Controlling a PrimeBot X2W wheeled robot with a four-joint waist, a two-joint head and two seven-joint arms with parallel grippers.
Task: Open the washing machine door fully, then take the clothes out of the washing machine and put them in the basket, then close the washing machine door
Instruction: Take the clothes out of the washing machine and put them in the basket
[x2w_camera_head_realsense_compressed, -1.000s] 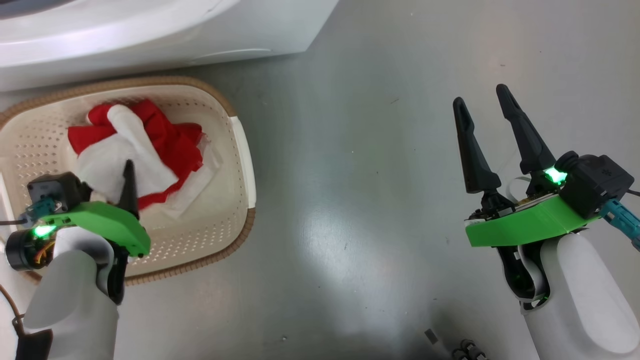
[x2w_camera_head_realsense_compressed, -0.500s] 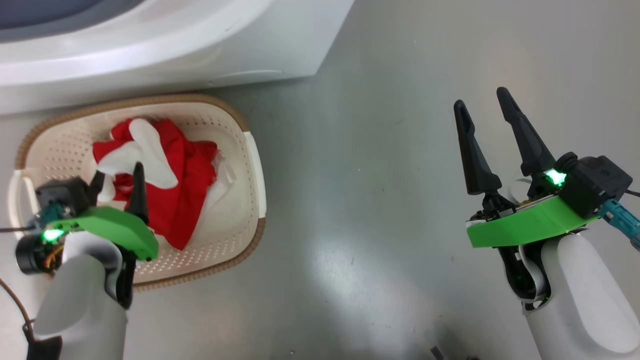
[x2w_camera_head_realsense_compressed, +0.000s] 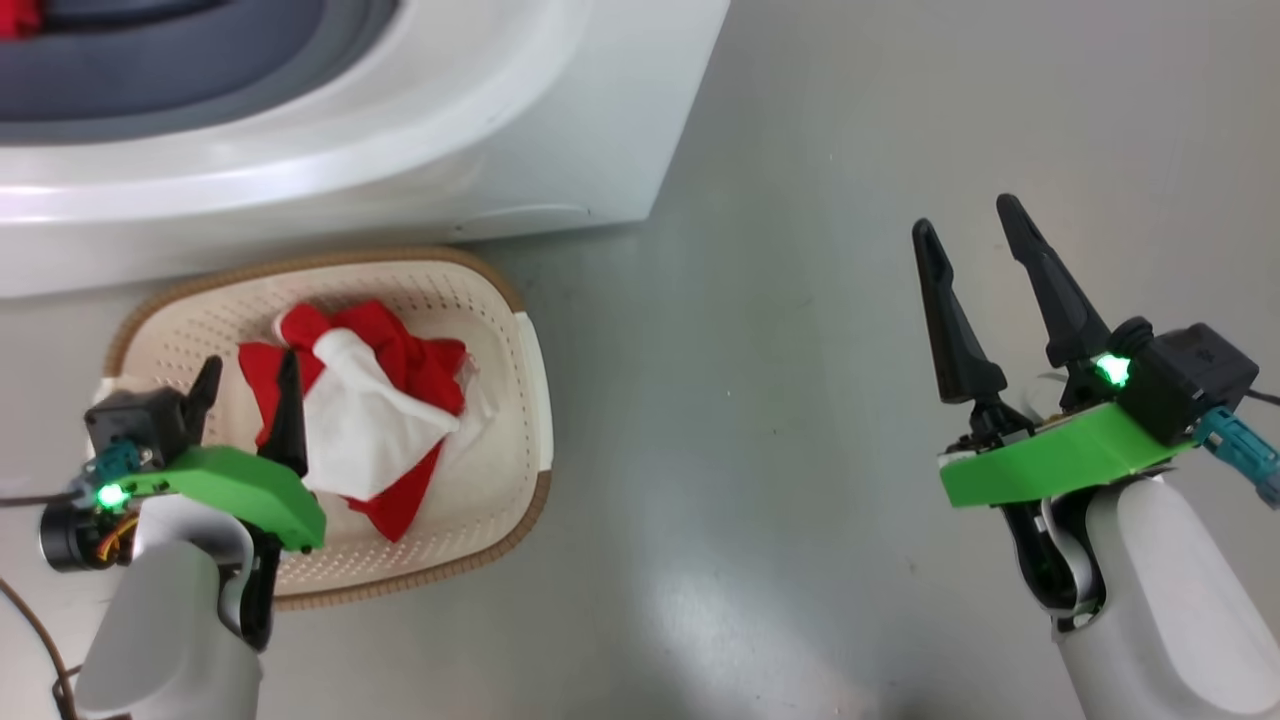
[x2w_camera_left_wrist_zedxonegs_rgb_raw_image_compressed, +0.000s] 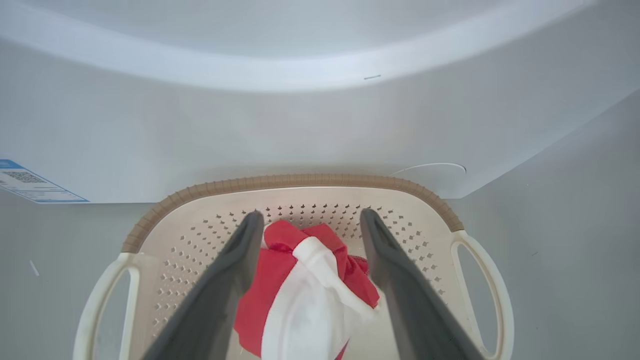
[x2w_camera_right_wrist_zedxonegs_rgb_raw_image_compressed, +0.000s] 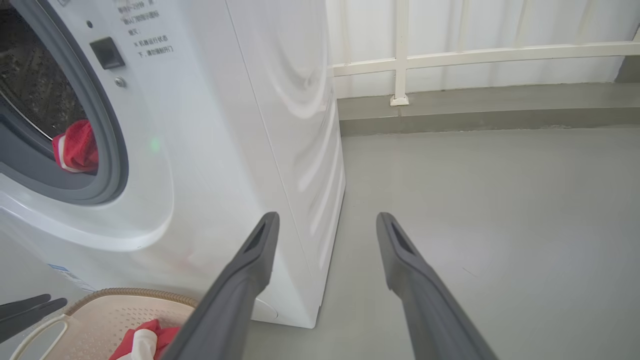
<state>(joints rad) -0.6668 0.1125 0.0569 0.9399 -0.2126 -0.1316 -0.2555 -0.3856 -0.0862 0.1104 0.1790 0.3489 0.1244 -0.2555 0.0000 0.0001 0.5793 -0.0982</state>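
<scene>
Over basket, left claw now wide; clothes released, lying inside.

Washing machine label illegibly small

Big white box-shaped front-loading washing machine, porthole uncovered, grey rubber ring and perforated steel drum exposed. One red-and-white scrap of fabric resting at the ring's lower lip. Small cream perforated plastic basket, brown woven-look rim, white side handles, upright just in front of the machine's base. Inside it, a crumpled bundle of red and white clothes, lying loose below the rim.
</scene>
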